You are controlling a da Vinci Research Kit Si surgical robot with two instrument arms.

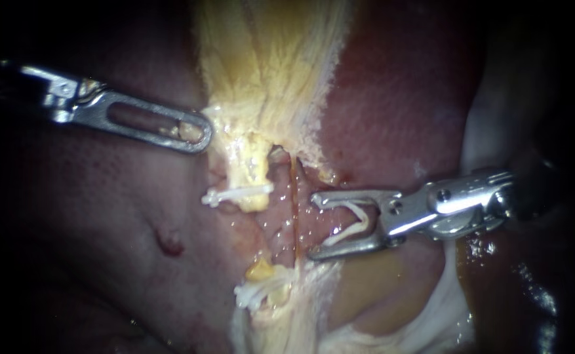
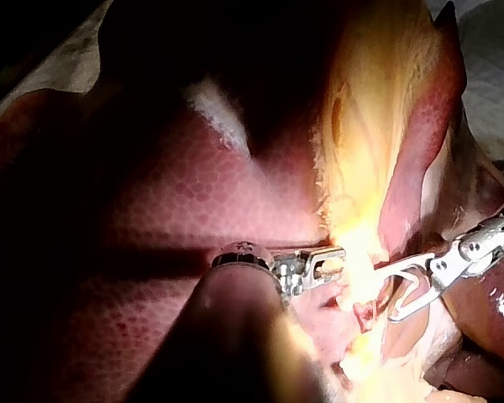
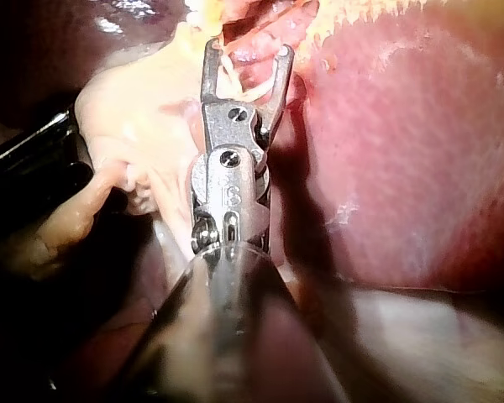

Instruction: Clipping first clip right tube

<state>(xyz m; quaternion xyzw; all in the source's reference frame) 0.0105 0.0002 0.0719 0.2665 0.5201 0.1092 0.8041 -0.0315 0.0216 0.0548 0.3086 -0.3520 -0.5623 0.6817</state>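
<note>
The left tool ends against pale yellow tissue; how its tip meets that tissue cannot be made out, and glare swallows it in the left wrist view. Both shafts vanish into darkness. Whether the clip in the right tool reaches around the tube is unclear.

Bright, glossy polished metal: left instrument, right instrument. White, matt, plastic-looking: held clip, placed clip. Wet, glossy, finely mottled: liver.
</note>
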